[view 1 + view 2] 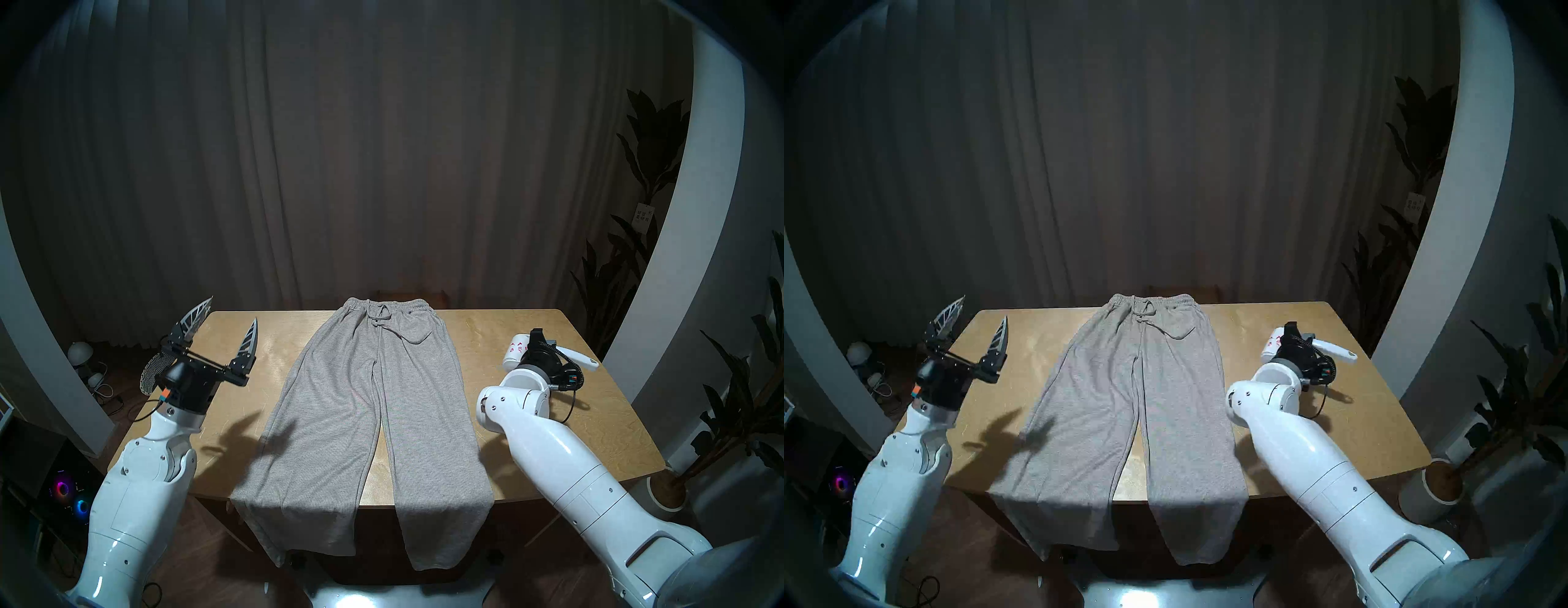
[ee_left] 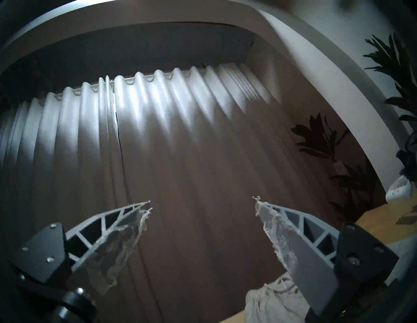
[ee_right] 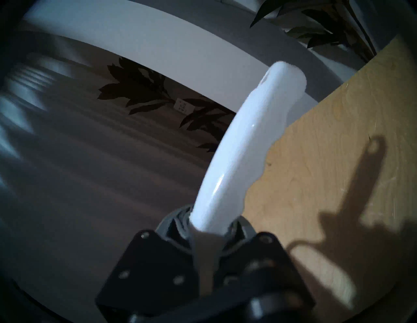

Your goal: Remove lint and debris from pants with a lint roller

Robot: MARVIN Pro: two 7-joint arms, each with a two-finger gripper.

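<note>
A: Danger from here?

B: Mostly slipping. Right gripper (image 3: pixel 211 227) clamped on the handle of the lint roller (image 1: pixel 583 361), over the far right part of the table (image 1: pixel 466 339), well apart from the pants (image 1: pixel 369 403). Smooth, tapering handle, so probably easy to turn inside the grip once pressed on cloth.

A: And the cloth itself?

B: Loose and light, laid flat along the middle, both leg ends hanging over the near edge. Left gripper (image 1: pixel 232 310) spread wide, holding nothing, raised above the left edge. No pinning of the cloth, so possible bunching or dragging under a sticky roller.

A: Counted?

B: One pants, one roller, two grippers. Red-pink flecks (image 1: pixel 514 349) seen only on the white cylinder: a few, too small to count exactly. None made out on the grey cloth, perhaps only because of the dim light.
</note>
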